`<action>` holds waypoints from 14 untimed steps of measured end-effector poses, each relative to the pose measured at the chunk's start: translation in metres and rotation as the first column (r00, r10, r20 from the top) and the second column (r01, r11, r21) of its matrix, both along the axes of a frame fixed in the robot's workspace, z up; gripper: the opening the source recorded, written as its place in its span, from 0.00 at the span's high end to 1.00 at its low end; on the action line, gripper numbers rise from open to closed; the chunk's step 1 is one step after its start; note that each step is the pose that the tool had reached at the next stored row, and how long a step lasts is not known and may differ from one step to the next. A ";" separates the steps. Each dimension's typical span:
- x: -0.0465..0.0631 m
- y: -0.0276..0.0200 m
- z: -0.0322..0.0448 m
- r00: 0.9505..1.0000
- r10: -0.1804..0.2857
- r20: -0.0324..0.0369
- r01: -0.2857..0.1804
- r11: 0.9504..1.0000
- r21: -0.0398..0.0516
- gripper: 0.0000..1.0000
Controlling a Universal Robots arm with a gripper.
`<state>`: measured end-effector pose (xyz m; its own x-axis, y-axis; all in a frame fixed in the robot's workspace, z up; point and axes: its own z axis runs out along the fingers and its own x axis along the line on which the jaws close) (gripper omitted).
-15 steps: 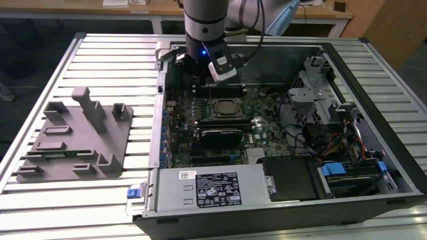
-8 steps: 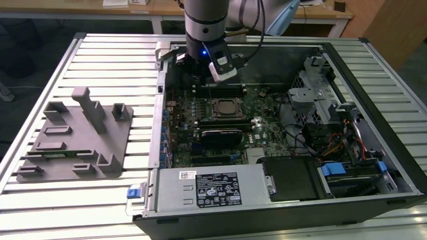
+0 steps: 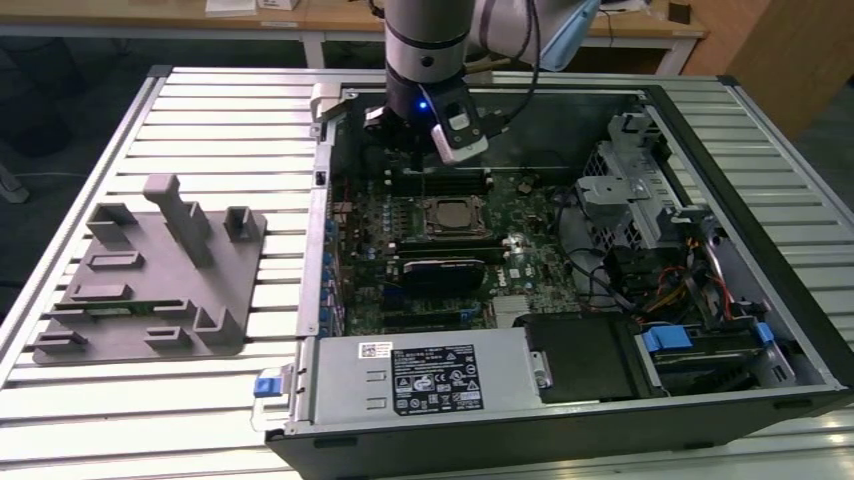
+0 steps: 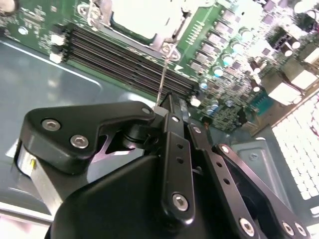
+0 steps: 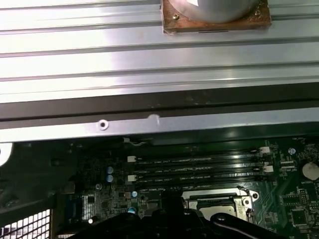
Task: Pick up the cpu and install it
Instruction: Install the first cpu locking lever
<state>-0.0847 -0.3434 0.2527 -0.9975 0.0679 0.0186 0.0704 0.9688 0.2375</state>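
Already the cpu [image 3: 451, 214] lies in its socket on the motherboard [image 3: 541, 255], at mid-frame in the exterior view, and it shows pale at the top edge of the second wrist view. The gripper [image 3: 404, 148] hangs at upper centre near the memory slots [image 3: 447, 183]. Its jaws are drawn together on nothing, apart from the cpu.

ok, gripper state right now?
Gripper: closed on nothing; hangs above the motherboard, near the cpu.

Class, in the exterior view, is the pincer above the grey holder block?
No, the pincer hangs over the open computer case, apart from the grey holder block.
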 end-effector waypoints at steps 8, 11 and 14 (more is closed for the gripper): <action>0.019 0.0000 -0.0003 1.000 0.000 0.000 0.000 1.000 0.000 0.89; 0.021 -0.0001 -0.0003 1.000 0.000 0.000 0.000 1.000 0.000 0.89; 0.021 0.0000 -0.0003 1.000 0.000 0.000 0.000 1.000 0.000 0.89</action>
